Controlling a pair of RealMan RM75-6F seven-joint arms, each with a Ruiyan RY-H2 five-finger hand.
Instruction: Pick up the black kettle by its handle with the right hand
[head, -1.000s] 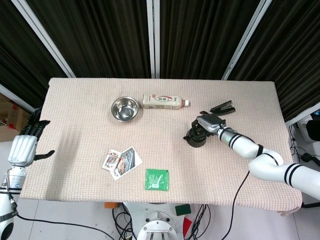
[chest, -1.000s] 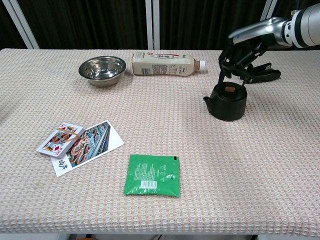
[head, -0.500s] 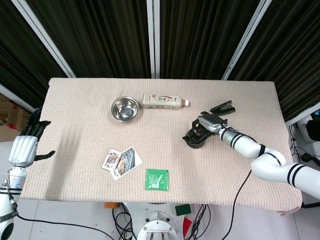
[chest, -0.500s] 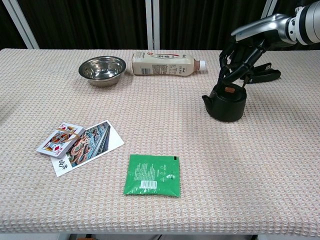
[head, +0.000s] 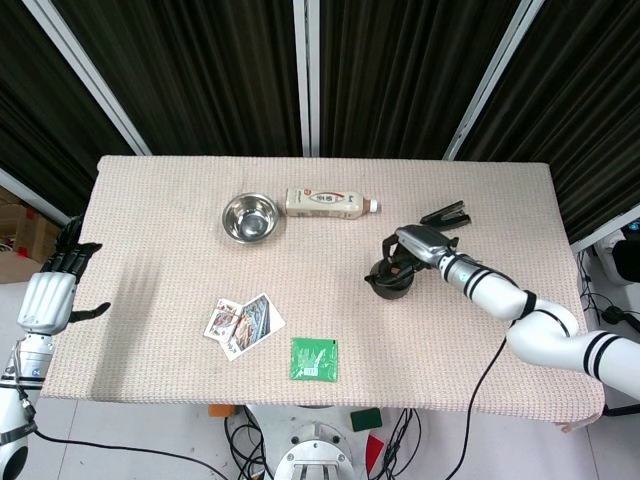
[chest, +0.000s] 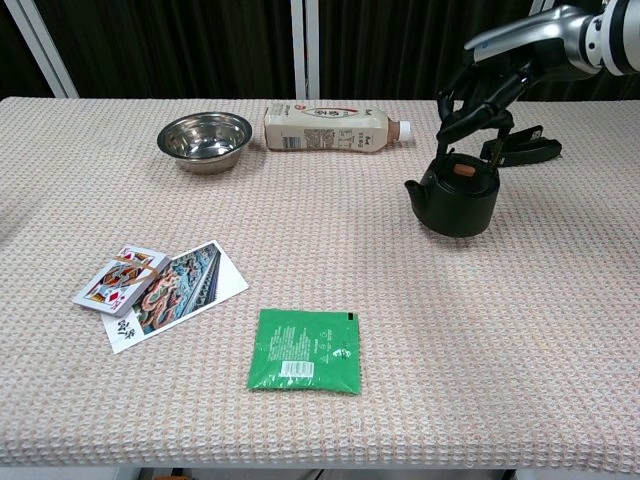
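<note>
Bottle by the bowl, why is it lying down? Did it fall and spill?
The bottle lies flat on its side beside the steel bowl, its cap pointing toward the black stapler. That looks a bit odd, but the cap seems to be on and no liquid shows on the table around it.

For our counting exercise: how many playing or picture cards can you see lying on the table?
2: a playing card at the table's front left, and a picture card overlapping it on its right. More might be hidden beneath them.
</note>
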